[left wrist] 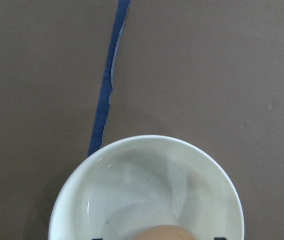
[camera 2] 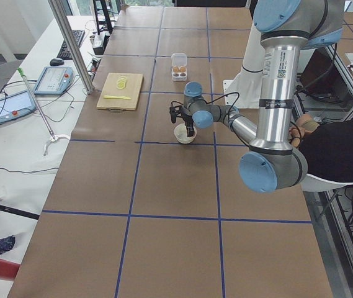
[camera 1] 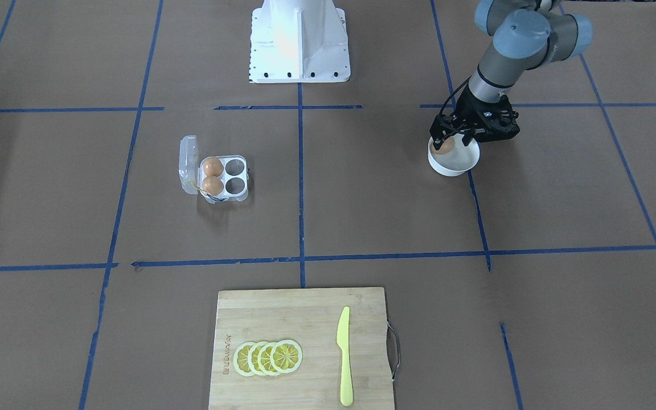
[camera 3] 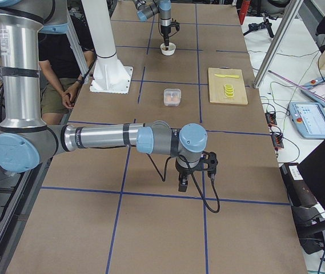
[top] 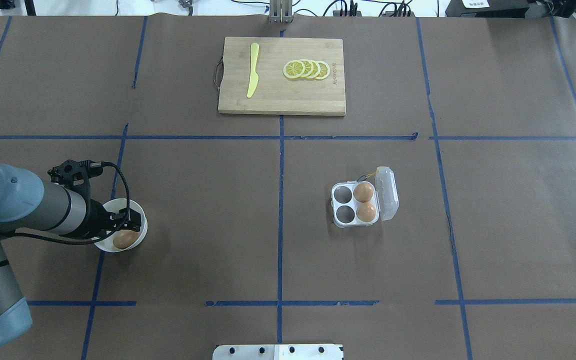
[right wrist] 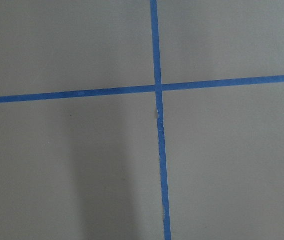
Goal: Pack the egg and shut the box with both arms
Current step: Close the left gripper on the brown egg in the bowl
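"Two claws on your rig: how do they stand?"

"Your left claw [camera 1: 451,141] hangs over the white bowl [camera 1: 467,165], fingers spread to either side of the egg [camera 1: 442,146]. Your wrist camera shows a strip of bowl between each tip and the shell. The egg rests in the bowl. Your right claw [camera 3: 183,184] points down at the brown paper [top: 193,225], right above a crossing of blue tape lines [right wrist: 157,90]. Only the side camera catches it, but it is spread wide."

"And the box?"

"Well apart from your left claw, past the table's middle tape line, on your right arm's half. The box [top: 340,202] has its clear lid [top: 387,194] standing open on the side away from that claw. Two more eggs [top: 364,192] fill the cells beside the lid; the two cells nearer the claw are bare."

"What else surrounds you?"

"Far across the table from both claws, a wooden board [top: 278,100] carries lemon slices [top: 307,69] and a yellow knife [top: 253,70]. A white pedestal [camera 1: 299,40] stands at the robot's edge. Off the table you have metal posts [camera 2: 71,43], touch panels [camera 2: 55,79] on a white bench, and a seated person [camera 2: 334,149] in black."
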You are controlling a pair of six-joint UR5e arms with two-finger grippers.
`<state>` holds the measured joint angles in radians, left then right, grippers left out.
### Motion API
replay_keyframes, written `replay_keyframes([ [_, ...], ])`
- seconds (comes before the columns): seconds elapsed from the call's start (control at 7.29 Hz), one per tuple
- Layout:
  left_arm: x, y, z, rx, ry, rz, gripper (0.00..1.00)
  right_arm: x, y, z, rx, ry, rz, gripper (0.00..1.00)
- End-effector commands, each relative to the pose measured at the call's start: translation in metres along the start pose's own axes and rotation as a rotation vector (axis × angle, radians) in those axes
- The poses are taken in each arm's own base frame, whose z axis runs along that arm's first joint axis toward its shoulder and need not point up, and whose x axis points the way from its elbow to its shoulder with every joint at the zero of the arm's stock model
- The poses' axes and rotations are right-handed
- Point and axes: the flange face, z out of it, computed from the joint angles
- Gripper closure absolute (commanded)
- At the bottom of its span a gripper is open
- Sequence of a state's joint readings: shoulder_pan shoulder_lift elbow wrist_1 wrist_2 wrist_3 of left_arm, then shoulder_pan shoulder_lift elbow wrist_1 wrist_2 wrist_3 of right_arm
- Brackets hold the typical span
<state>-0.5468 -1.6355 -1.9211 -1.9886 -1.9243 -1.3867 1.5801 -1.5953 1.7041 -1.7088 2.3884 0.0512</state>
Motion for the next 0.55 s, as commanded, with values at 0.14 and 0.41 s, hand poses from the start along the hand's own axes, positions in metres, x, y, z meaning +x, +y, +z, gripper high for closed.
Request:
replay_keyframes([
  [0.14,0.0045,0.0007,0.0106,-0.007,-0.01,0.003,0.21,-0.0007,-0.0001,-0.0006,0.002,0.0,-0.001,0.0],
  [0.41,0.0033,0.001,0.0103,-0.007,-0.01,0.002,0.21,-0.0017,-0.0006,-0.0016,0.003,0.0,-0.002,0.0],
])
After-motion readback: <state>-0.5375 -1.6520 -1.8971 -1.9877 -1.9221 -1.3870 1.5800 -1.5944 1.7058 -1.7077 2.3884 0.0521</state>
